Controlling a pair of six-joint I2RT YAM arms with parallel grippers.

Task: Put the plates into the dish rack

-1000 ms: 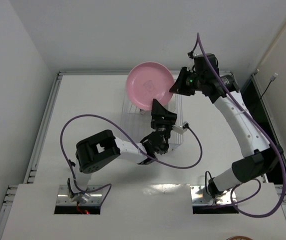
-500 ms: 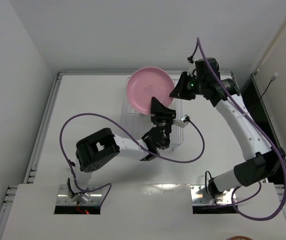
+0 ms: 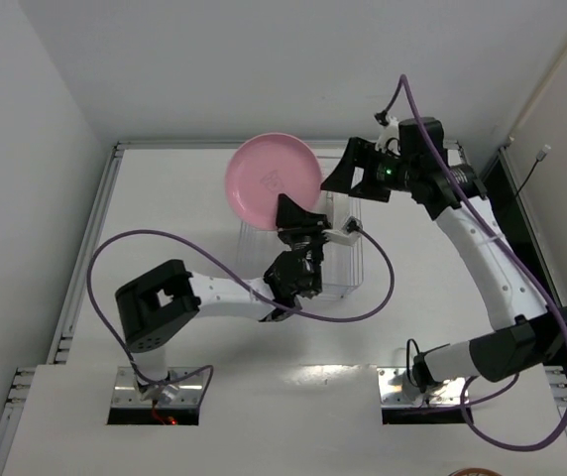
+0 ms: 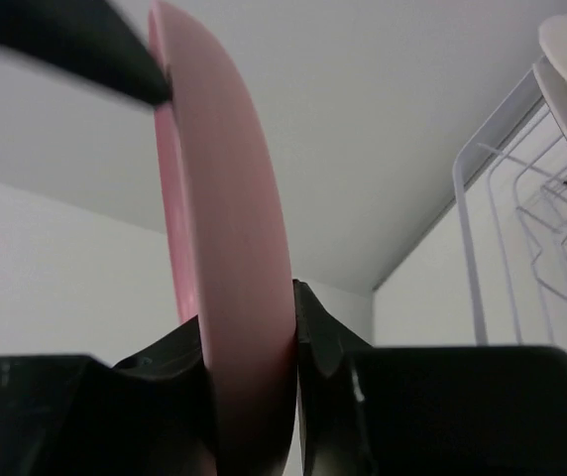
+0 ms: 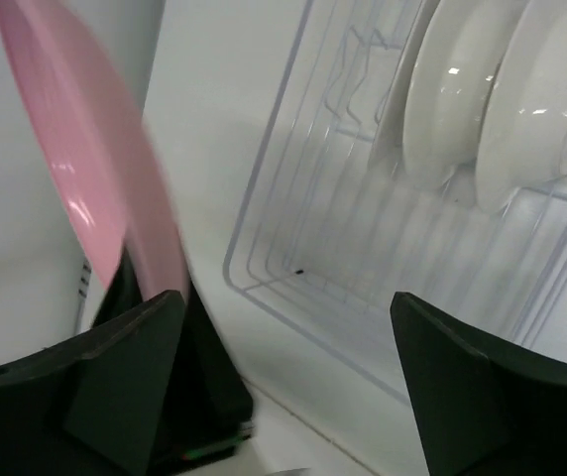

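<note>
Now the left gripper is clenched on the lower rim of the pink plate, which is held roughly flat, lifted beside the far-left corner of the dish rack. The right gripper is released, jaws wide, above the rack and apart from the plate's edge. Three pale plates stand in the rack, with bare wire slots between them and the pink plate.

The pink plate is now being pinched at its lower rim by the left gripper, whose jaws were spread wide a second ago. It is being released by the right gripper, now parted and clear of it. The plate is being carried leftward, off the dish rack.
</note>
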